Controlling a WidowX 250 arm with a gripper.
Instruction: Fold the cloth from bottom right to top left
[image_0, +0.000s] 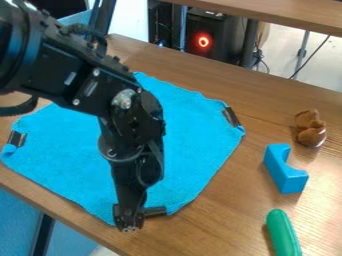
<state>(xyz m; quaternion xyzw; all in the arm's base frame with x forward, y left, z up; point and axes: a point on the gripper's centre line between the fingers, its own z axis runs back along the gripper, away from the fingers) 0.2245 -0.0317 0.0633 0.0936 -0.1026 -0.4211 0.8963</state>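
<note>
The black gripper (129, 218) hangs down at the near, bottom corner of the blue cloth (190, 150), low over the table edge side. Right beside it a black clip (155, 211) sits on that corner; whether the two touch is unclear. The cloth lies spread out flat on the table, with another black clip (231, 116) at its right corner and one more clip (17, 138) at its left corner. The arm covers the cloth's middle and part of its upper left.
On the wooden table (207, 227), right of the cloth, lie a brown lumpy toy (310, 128), a blue arch-shaped block (285, 169) and a green rounded object (283, 233). The table's near edge runs close below the gripper. A shelf (287, 12) spans the top right.
</note>
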